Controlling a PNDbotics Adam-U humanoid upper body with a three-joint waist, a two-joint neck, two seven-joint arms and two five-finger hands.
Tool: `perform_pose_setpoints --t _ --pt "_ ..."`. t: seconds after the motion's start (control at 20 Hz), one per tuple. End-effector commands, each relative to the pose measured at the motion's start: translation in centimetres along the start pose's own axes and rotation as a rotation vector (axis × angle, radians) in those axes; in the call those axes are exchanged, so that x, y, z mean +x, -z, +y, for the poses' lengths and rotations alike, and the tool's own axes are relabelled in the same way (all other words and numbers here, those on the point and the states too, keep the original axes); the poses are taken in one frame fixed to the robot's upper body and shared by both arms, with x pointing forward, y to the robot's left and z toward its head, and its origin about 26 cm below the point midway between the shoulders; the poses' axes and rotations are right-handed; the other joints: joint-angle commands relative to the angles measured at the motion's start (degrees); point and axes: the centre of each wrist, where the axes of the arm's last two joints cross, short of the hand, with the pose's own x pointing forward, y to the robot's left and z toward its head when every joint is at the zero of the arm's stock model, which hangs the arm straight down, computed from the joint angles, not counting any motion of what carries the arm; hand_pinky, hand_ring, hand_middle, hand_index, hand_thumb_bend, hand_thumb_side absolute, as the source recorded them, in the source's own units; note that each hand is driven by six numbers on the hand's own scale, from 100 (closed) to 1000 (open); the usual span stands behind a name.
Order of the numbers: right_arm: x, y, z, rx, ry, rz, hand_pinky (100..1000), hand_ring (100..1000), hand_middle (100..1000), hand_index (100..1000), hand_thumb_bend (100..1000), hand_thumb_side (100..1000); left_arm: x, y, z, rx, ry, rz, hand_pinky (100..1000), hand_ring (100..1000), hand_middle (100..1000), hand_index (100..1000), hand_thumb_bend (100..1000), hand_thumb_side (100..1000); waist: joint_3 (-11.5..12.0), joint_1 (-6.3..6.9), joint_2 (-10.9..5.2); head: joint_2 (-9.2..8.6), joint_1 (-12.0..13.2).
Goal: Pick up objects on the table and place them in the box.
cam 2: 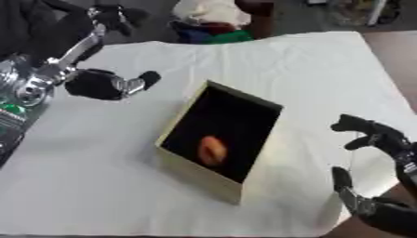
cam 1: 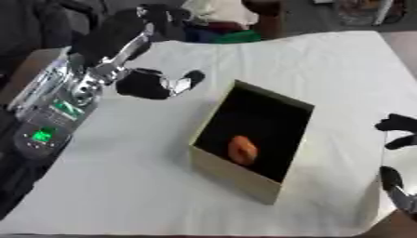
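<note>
An open box (cam 1: 213,158) with tan walls and a dark inside stands askew in the middle of the white table. An orange rounded object (cam 1: 242,149) lies on its floor. My left hand (cam 1: 151,84) hovers above the table to the left of the box, past its far corner, fingers relaxed and holding nothing. My right hand (cam 2: 376,139) shows at the right edge, to the right of the box, fingers spread and empty.
The white cloth-covered table (cam 1: 122,186) reaches to the picture's lower edge. My left arm (cam 1: 57,102), silver with a green light, fills the left side. Beyond the far table edge are dark shapes and some green and white things (cam 1: 228,23).
</note>
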Motion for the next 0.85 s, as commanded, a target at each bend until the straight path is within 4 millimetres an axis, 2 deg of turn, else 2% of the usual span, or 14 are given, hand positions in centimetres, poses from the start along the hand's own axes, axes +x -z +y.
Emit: perform_pose_setpoints --t 0.05,0.3,0.85 --pt "0.2 0.0 -0.7 -0.007 -0.028 -0.006 666 897 803 971 100 274 -0.6 -0.3 1.3 0.106 -0.041 0.042 771 696 734 923 443 642 0.2 -0.28 -0.86 -0.13 0.0" --pt "0.2 0.0 -0.6 -0.008 -0.027 -0.004 665 898 803 971 100 274 -1.4 -1.2 0.1 0.242 -0.141 0.109 767 687 724 919 439 645 0.5 -0.54 -0.88 0.11 0.3" --pt "0.2 -0.2 -0.8 -0.018 -0.034 0.004 665 895 804 972 100 267 -2.7 -2.2 -1.6 0.305 -0.242 0.172 763 681 717 914 430 653 1.3 -0.75 -1.15 0.35 0.1"
